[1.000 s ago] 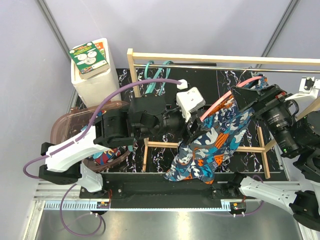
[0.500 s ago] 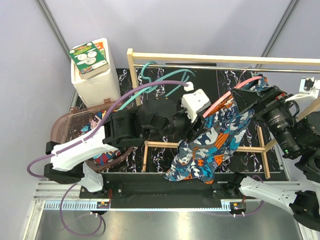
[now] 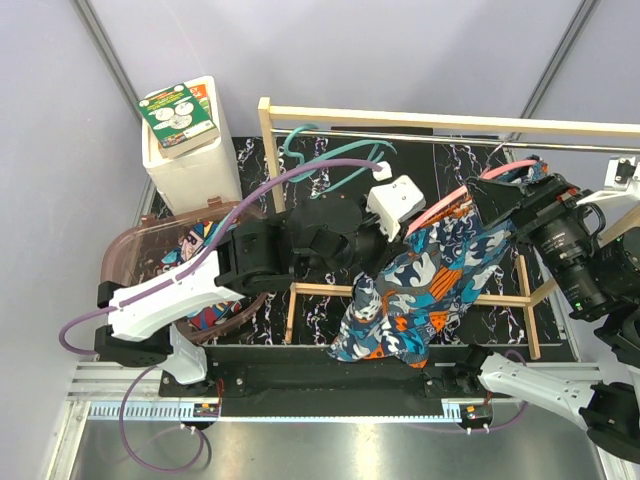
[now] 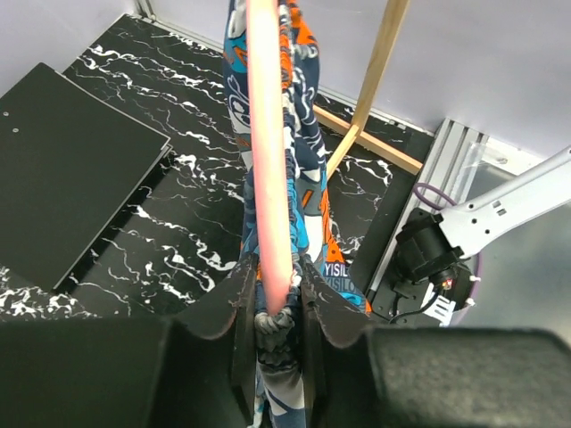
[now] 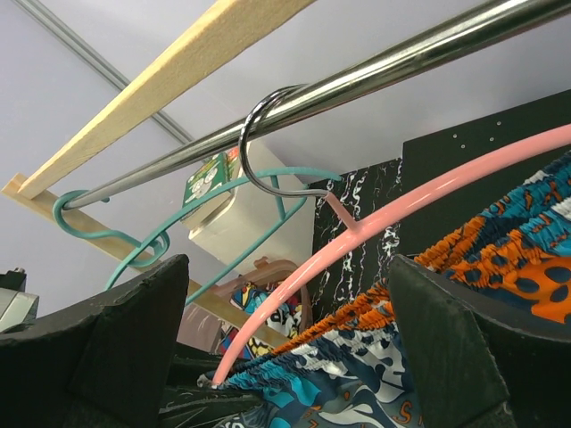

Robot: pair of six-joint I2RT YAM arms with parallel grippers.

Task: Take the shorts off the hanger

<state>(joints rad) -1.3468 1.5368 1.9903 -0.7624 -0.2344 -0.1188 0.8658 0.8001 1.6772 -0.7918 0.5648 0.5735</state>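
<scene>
Black marbled surface [image 3: 460,160], wooden rack on it, steel rail [image 5: 401,67] across the top.

Left tool [image 4: 277,308]: a second ago it was wide open and further toward 9 o'clock. It has since swung toward 3 o'clock and clenched on the bunched waistband of the teal shorts [image 3: 420,290]. The lower end of the pink hanger [image 4: 268,134] sits in the same gap, so it may be pinched too.

Right tool [image 5: 287,294]: unchanged, spread wide, straddling the hanger's 3 o'clock shoulder and gripping nothing.

Teal shorts are still on the hanger, draping toward 6 o'clock. The hook [image 5: 268,152] is on the rail.

Comic shorts [image 3: 195,245] are already in the brown tub [image 3: 125,255] at 9 o'clock.

Read: grasp made, strip-off next. If the hanger is caught, the pull drags it along.
</scene>
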